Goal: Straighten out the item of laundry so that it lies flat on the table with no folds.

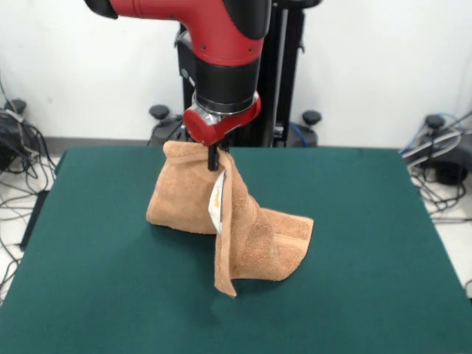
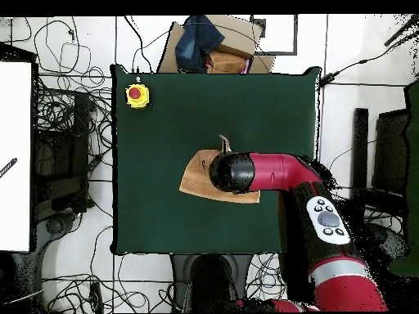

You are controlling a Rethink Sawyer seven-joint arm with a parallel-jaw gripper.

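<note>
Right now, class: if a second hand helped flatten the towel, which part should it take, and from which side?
Probably the towel's low corner in the front view, hanging just over the table. It is free and sticks out, so come from the camera side, opposite the gripper holding the top.

Towel (image 1: 251,236): peach-orange terry cloth, nap looped and rough, fully matt; flatter woven band visible near one edge (lower right in the front view). White tag (image 1: 216,200) on it reads as smooth fabric or paper; which one cannot be determined. Table (image 1: 369,280): dark green top, felt-like, matt, without sheen. Arm (image 1: 221,29): red shell of glossy moulded plastic, black sections duller. Yellow button box (image 2: 137,96) with red cap: smooth plastic.
</note>
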